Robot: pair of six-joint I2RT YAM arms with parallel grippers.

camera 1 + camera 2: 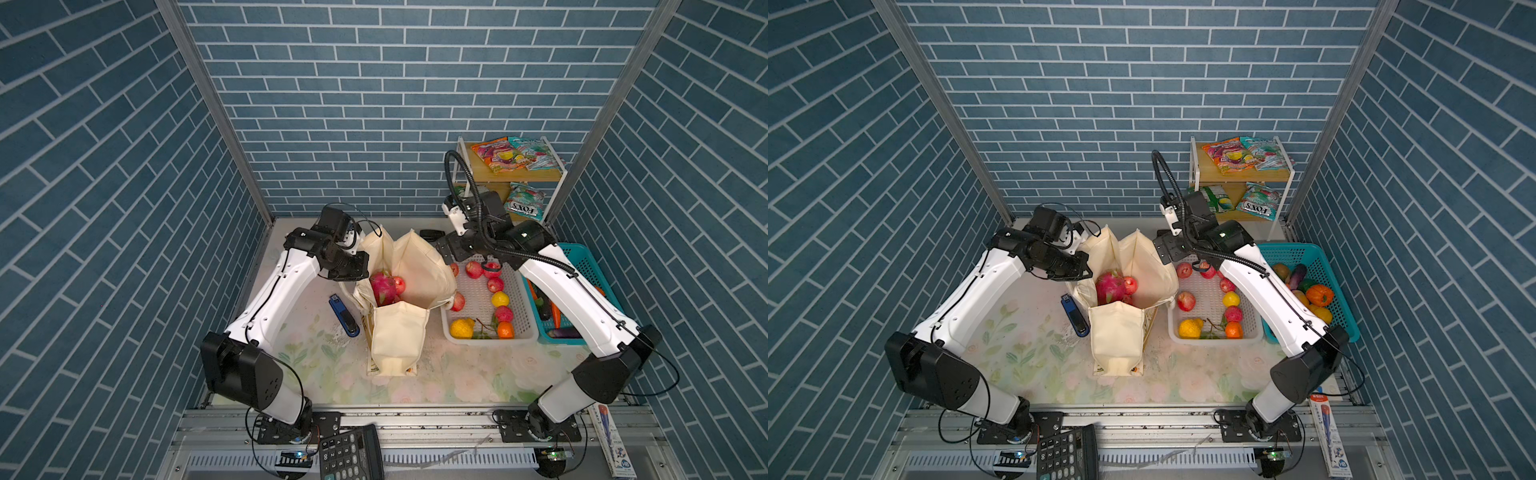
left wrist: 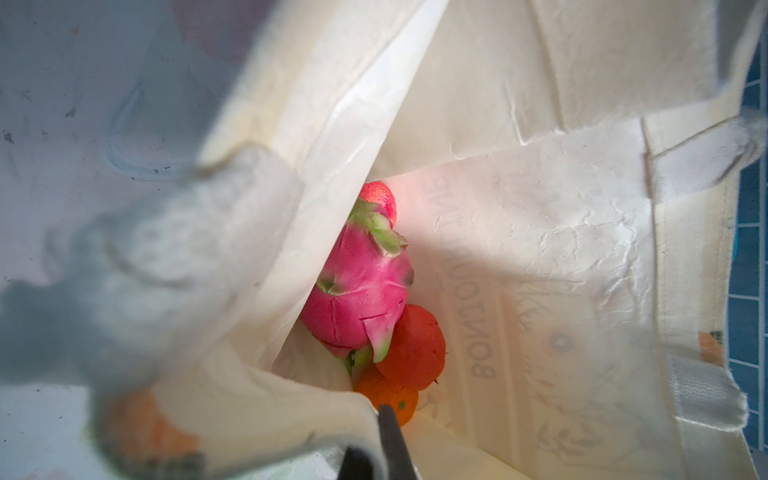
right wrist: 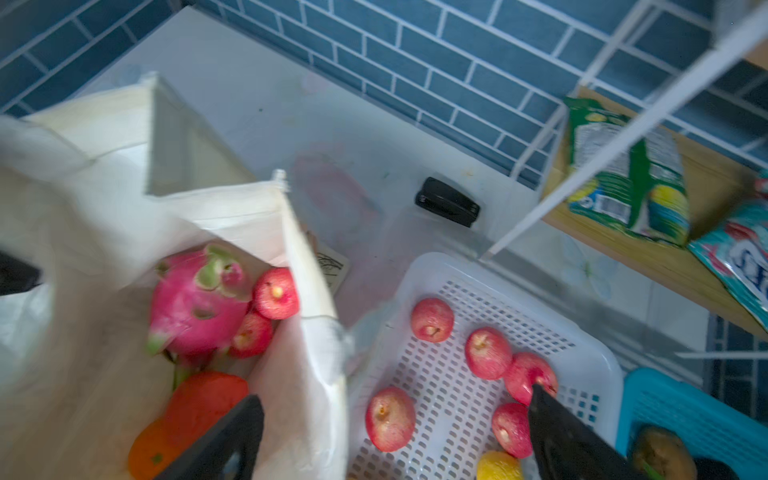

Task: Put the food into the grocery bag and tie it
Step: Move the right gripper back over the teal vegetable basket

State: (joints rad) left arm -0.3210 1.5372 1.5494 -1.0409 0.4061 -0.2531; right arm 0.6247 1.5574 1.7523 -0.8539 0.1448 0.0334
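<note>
Calculator (image 1: 351, 455) up front, well clear of the grocery bag (image 1: 399, 340), which stands open; left gripper (image 1: 359, 268) pinches shut on its left rim, right gripper (image 3: 395, 395) hangs spread wide over its right rim; snack packets (image 1: 496, 156) lie well beyond it, dragon fruit (image 1: 380, 286) inside, orange fruits (image 2: 411, 340) inside too.

A blue stapler (image 1: 344, 316) lies on the floral bench (image 1: 316, 365) at 9 o'clock. A white basket (image 1: 478, 301) sits at 3 o'clock, with a teal basket (image 1: 586, 264) just beside it. A wire shelf (image 1: 540, 175) stands at 1 o'clock, a small black object (image 1: 430, 234) lies at 12, and a calculator (image 1: 351, 455) at 6.
</note>
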